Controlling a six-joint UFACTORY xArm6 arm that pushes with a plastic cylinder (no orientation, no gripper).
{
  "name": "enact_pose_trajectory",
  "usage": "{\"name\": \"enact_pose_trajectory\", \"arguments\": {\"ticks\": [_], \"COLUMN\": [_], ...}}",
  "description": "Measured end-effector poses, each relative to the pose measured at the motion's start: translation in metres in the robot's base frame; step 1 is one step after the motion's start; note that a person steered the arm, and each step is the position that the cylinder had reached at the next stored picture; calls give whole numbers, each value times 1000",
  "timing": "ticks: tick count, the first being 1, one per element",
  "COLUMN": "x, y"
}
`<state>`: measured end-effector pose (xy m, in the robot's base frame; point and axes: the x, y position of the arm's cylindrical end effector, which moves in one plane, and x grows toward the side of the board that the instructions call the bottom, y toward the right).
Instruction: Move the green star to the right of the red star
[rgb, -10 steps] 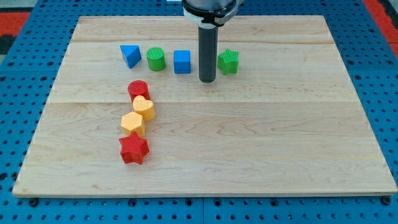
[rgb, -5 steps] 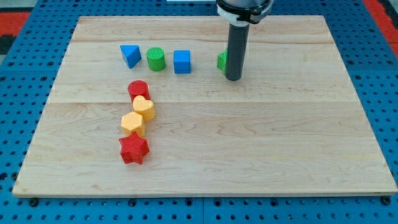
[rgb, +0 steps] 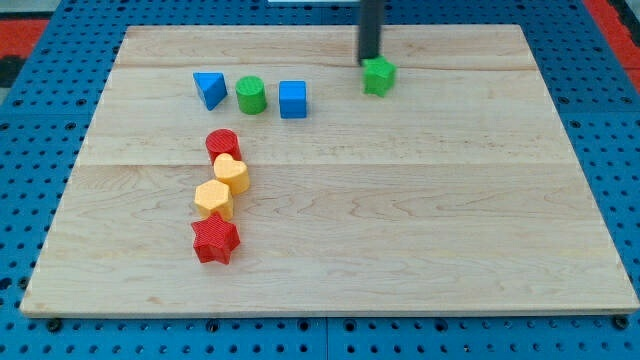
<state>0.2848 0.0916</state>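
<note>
My tip stands near the view's top of the wooden board, and it is only a bare rod end, so there is nothing on it that opens, closes or grips. The green star lies just below my tip and a little toward the view's right, very close to it; if they touch, I cannot tell. Toward the view's left of my tip, and slightly lower, three blocks make a row: first the blue cube, then the green cylinder, and farthest the blue triangle. Well below my tip and more to the view's left, four blocks form a short chain that goes down the board. The red cylinder is at its upper end, the yellow heart touches it from below, then comes a second yellow block, whose shape I cannot name, and the red star is at the lower end. The green star is well apart from the red star, up and to the view's right of it.
</note>
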Motion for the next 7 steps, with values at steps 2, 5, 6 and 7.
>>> {"name": "enact_pose_trajectory", "arguments": {"ticks": [2,5,6,7], "x": [150,255,282,298], "y": [27,23,10,23]}}
